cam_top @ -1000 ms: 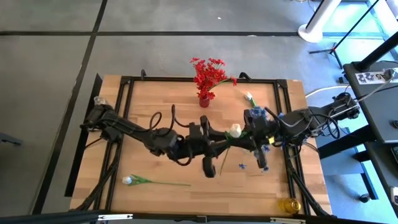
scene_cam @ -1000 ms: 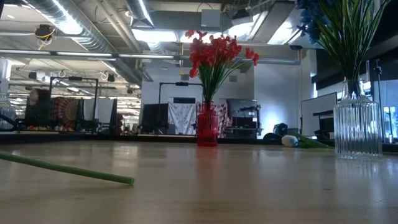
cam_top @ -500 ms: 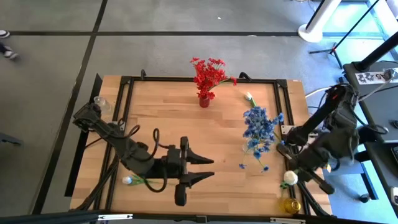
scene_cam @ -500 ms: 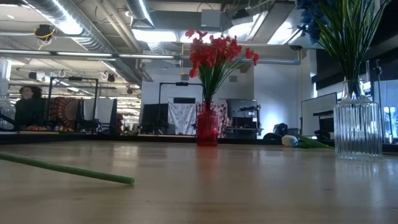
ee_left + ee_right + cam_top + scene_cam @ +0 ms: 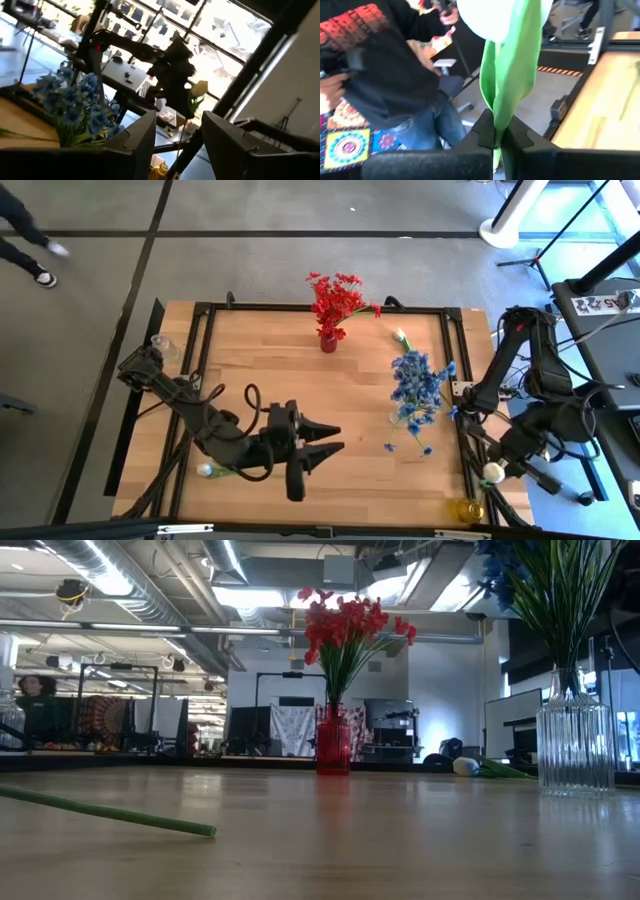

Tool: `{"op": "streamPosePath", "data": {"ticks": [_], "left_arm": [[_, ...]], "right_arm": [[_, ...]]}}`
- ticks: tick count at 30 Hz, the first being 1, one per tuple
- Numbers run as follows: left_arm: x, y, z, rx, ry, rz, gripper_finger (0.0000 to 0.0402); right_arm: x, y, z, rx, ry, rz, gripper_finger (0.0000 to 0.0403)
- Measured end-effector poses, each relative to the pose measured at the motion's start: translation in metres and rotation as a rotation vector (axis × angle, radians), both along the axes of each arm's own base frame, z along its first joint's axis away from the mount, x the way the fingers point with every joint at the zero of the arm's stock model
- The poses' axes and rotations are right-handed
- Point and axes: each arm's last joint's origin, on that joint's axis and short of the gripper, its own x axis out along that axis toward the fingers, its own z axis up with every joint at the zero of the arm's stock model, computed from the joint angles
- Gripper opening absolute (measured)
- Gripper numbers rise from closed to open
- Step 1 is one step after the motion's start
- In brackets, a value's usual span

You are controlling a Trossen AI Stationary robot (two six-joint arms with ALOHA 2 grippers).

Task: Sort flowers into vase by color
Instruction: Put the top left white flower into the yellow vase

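Note:
My right gripper (image 5: 503,467) hangs past the table's right edge, near its near corner, shut on a white-blossomed flower (image 5: 492,472). That blossom (image 5: 492,12) fills the top of the right wrist view. My left gripper (image 5: 335,438) is open above the table's near middle and holds nothing. A second white flower (image 5: 207,470) lies flat near the left arm, its stem (image 5: 110,812) on the wood. A third (image 5: 400,337) lies at the far right. Red flowers stand in a red vase (image 5: 328,342), blue ones (image 5: 415,385) in a clear ribbed vase (image 5: 575,745). My right gripper pinches the white flower between its two fingers (image 5: 482,131) at the green stem and leaves (image 5: 502,112), a little below the blossom. The flower is lifted clear, its blossom pointing away from the gripper. Its lower stem is hidden behind the fingers.
A small yellow vase (image 5: 467,508) stands at the table's near right corner, close below my right gripper. Some blue blossoms (image 5: 390,446) droop on their stems beside the clear vase. A black frame (image 5: 200,315) rims the table. People stand beyond the table's near side and off its left side.
Both grippers were together at the table's middle around the white flower. My right gripper has carried it toward the right near corner, out past the table's edge. My left gripper has drawn back toward the near left, empty.

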Motion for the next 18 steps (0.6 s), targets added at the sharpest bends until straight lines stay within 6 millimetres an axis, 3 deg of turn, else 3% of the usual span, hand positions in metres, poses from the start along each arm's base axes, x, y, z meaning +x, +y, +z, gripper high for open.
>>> {"op": "streamPosePath", "data": {"ticks": [18], "left_arm": [[0.005,0.012,0.0,-0.073,-0.011,0.124,0.0155]], "right_arm": [[-0.021,-0.001,-0.007,-0.117,-0.054,0.045,0.0012]]}}
